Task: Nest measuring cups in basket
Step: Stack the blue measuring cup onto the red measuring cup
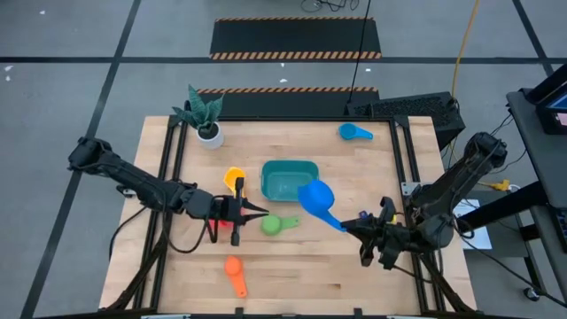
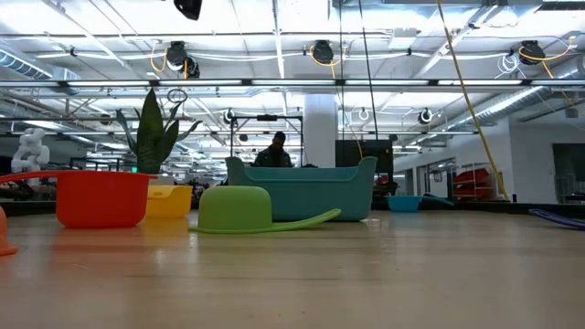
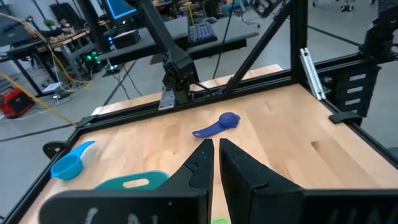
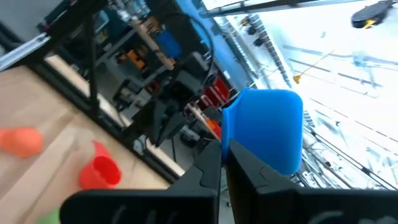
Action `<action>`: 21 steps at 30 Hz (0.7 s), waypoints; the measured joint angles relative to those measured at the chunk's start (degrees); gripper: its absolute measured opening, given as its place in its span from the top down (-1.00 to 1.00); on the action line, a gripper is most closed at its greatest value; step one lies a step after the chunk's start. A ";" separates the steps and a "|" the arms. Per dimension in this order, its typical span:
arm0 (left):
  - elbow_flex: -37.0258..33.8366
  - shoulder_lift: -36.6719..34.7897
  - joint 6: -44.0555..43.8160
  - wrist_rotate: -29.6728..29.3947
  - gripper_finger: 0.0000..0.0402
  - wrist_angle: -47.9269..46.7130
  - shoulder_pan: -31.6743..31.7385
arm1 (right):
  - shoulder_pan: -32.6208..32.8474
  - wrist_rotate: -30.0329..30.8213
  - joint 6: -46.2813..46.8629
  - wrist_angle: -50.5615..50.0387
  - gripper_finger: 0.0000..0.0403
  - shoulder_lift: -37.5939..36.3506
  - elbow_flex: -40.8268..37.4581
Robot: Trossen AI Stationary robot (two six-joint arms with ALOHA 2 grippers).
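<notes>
High view: right gripper (image 1: pixel 353 227) clamped on the handle tip of the dark blue measuring cup (image 1: pixel 315 197), bowl carried ahead of the fingers and overlapping the near right corner of the teal basket (image 1: pixel 289 180). Judged step: bringing this largest cup over the basket to set it down as the base of the nest. Best done by centring the bowl over the bare floor of the basket, levelling it mouth up, lowering until seated, then letting go; handle best laid along the long side so later cups can stack. Left gripper (image 1: pixel 257 210) pinched together and empty, hovering with the green cup (image 1: pixel 274 225) just ahead of its tips, the yellow cup (image 1: pixel 234 179) to one side and the red cup (image 1: pixel 236 236) partly hidden beneath it. Orange cup (image 1: pixel 234 268) well apart; light blue cup (image 1: pixel 353 132) far beyond the basket.

Low view: no gripper visible. Green cup mouth down before the basket, red and yellow beside it on the tabletop.

Left wrist view: own fingers (image 3: pixel 202 163) nearly touching, nothing between them; small purple-blue cup seen far ahead, on the tabletop.

Right wrist view: fingers closed on the blue handle, bowl tilted up in front of them.
</notes>
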 joint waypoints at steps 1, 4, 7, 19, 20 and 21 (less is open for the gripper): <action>0.00 0.00 -0.15 0.83 0.85 -0.01 0.63 | -0.13 0.02 -0.70 0.06 1.00 -0.23 0.01; 0.00 0.00 -0.24 3.33 0.85 -0.01 2.22 | -0.76 0.06 -2.72 -0.09 1.00 -0.80 0.01; 0.00 0.00 -0.56 3.88 0.85 -0.01 3.30 | -1.59 0.04 -4.61 0.16 1.00 -1.43 -0.36; 0.00 0.00 -1.32 4.04 0.85 -0.03 6.43 | -5.50 -0.36 -11.08 8.28 1.00 -9.79 -8.22; 0.00 0.00 -1.36 4.01 0.85 -0.03 6.68 | -5.85 -0.81 -11.06 9.03 1.00 -10.75 -9.04; 0.00 0.01 -1.36 4.01 0.85 -0.03 6.91 | -6.21 -1.92 -11.02 9.50 1.00 -11.71 -9.88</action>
